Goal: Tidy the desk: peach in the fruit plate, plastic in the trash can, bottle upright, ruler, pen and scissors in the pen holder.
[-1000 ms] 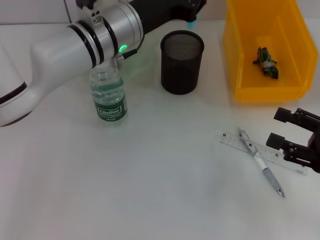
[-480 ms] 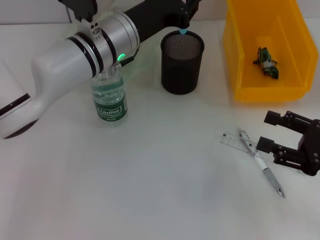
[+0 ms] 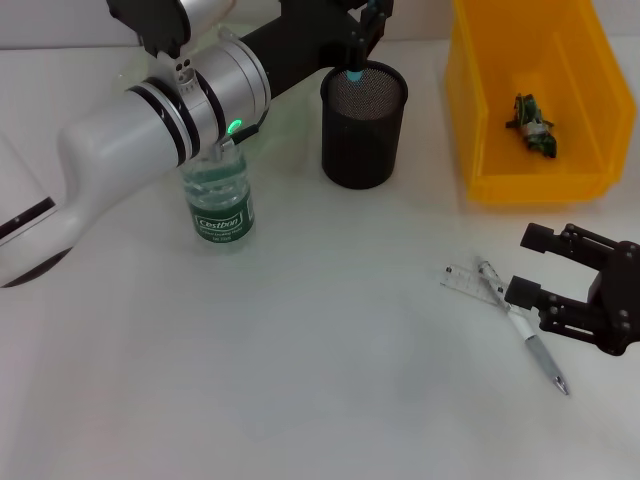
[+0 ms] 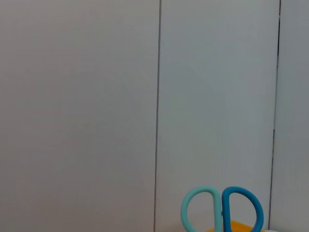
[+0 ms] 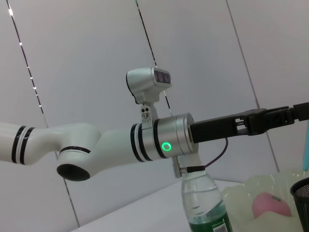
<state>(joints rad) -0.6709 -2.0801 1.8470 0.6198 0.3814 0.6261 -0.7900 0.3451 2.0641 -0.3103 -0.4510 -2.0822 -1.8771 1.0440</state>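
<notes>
My left gripper (image 3: 362, 18) is shut on the scissors, whose blue tip (image 3: 355, 73) points down into the mouth of the black mesh pen holder (image 3: 364, 130). Their teal and blue handles (image 4: 222, 210) show at the left wrist view's lower edge, right of the middle. My right gripper (image 3: 535, 267) is open well above the table, near the clear ruler (image 3: 466, 280) and the pen (image 3: 527, 335) that lies across it. The bottle (image 3: 220, 195) stands upright under the left arm. A crumpled piece of plastic (image 3: 532, 125) lies in the yellow trash can (image 3: 480, 150). The peach (image 5: 272, 205) sits in the pale fruit plate (image 5: 248, 191).
The left arm (image 3: 180, 95) reaches across the back left of the desk, over the bottle. In the head view it hides the fruit plate. The yellow trash can stands close behind the right gripper.
The left gripper has lowered the scissors until their tip reaches the pen holder's mouth. The right gripper has slid left, closer to the pen and ruler.
</notes>
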